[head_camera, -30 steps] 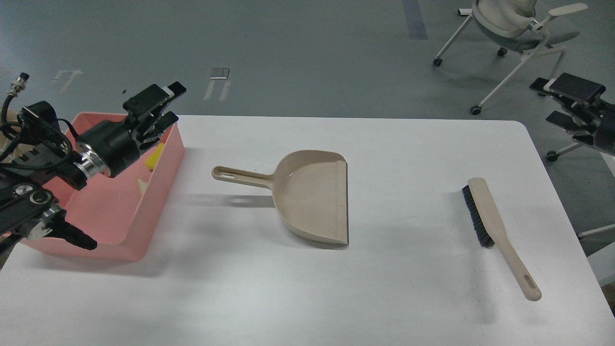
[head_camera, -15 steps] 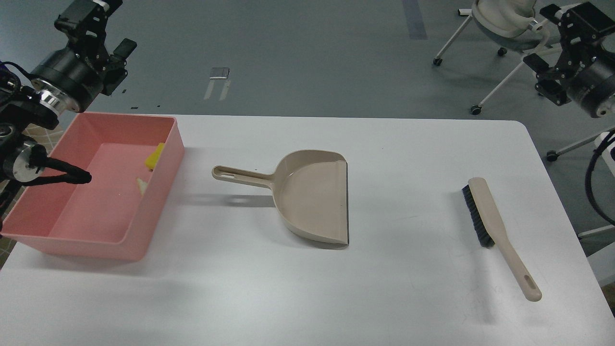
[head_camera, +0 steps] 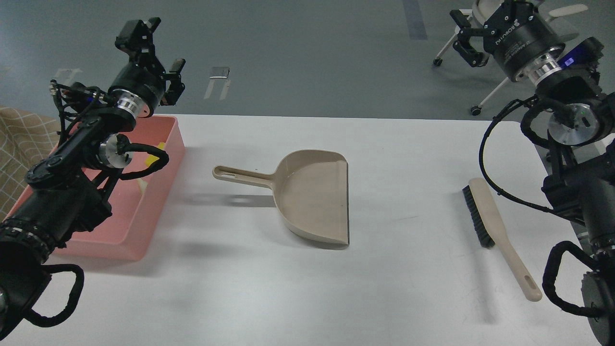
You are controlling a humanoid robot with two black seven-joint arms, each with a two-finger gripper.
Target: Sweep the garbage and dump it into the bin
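Observation:
The pink bin point(head_camera: 154, 215) stands at the table's left edge. In it lie the yellow sponge point(head_camera: 154, 154) and a bit of the white bread slice point(head_camera: 142, 186), both partly hidden by my left arm. My left gripper point(head_camera: 157, 49) is open and empty, raised above the bin's far corner and pointing up and away. My right gripper point(head_camera: 485, 21) is high at the far right beyond the table and holds nothing. One finger stands wide to the side; the other is cut off by the top edge.
A beige dustpan point(head_camera: 312, 197) lies mid-table, handle pointing left, empty. A beige brush point(head_camera: 486, 216) with black bristles lies on the right. My left arm crosses over the bin; my right arm stands along the table's right edge. A checked cloth point(head_camera: 21, 139) shows far left.
Both arms have swung further into view and both grippers have risen. The left arm now lies across the bin. Dustpan, brush, bin and garbage have not moved.

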